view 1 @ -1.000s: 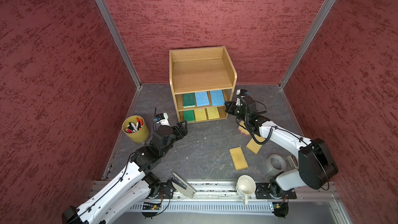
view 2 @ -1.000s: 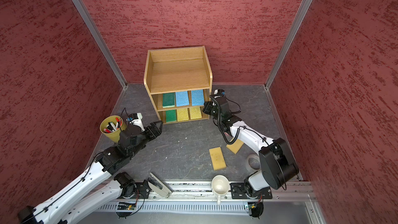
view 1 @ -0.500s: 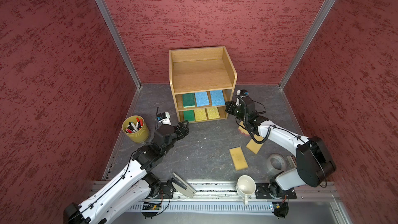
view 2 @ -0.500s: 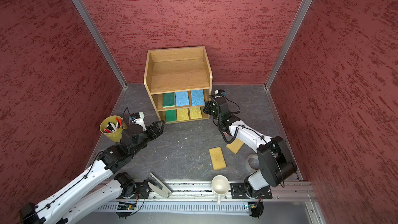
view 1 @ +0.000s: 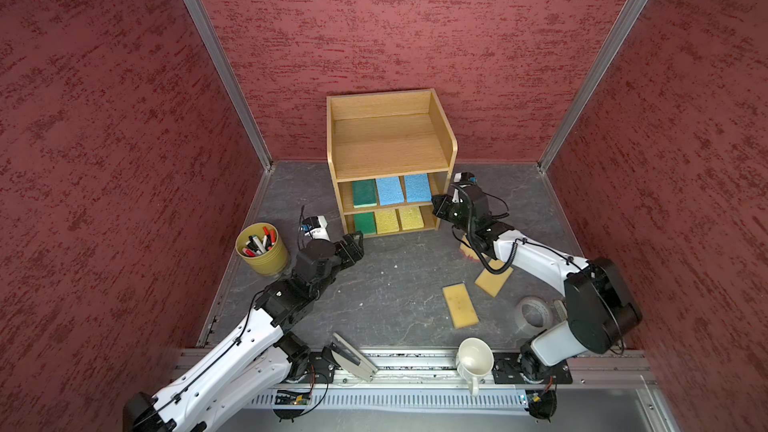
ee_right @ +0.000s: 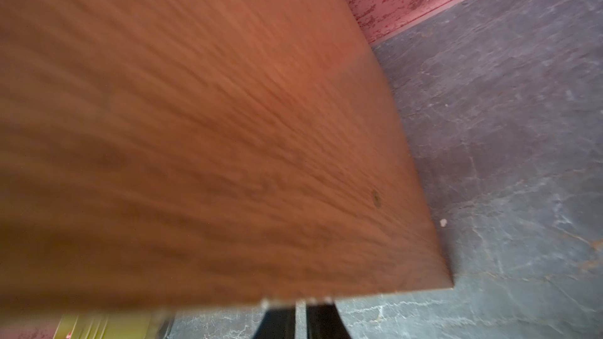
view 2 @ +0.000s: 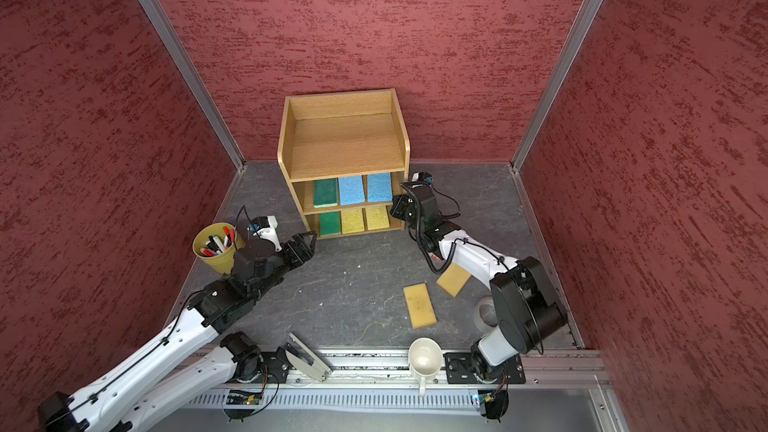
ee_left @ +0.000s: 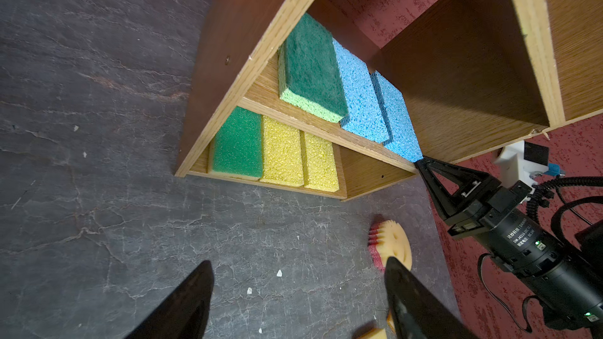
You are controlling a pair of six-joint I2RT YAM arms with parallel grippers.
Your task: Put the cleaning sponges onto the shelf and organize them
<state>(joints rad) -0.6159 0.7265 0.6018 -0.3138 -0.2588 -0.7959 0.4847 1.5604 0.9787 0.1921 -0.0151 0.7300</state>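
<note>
Oak shelf, lower two tiers filled: the right claw, jaws all but closed and empty, tips at its side panel's front edge beside the end blue sponge. Left claw gapes wide, empty, before the shelf's lower left corner, far from the smiley sponge, which is partly hidden by a finger. Two tan sponges lie on the floor, well apart from both.

Shelf: one, three tiers. Green sponges: two. Blue sponges: two. Yellow sponges: two. Tan sponges: two. Round smiley sponge: one. Pen cup: one. White mug: one. Tape roll: one. Robot arms: two.
</note>
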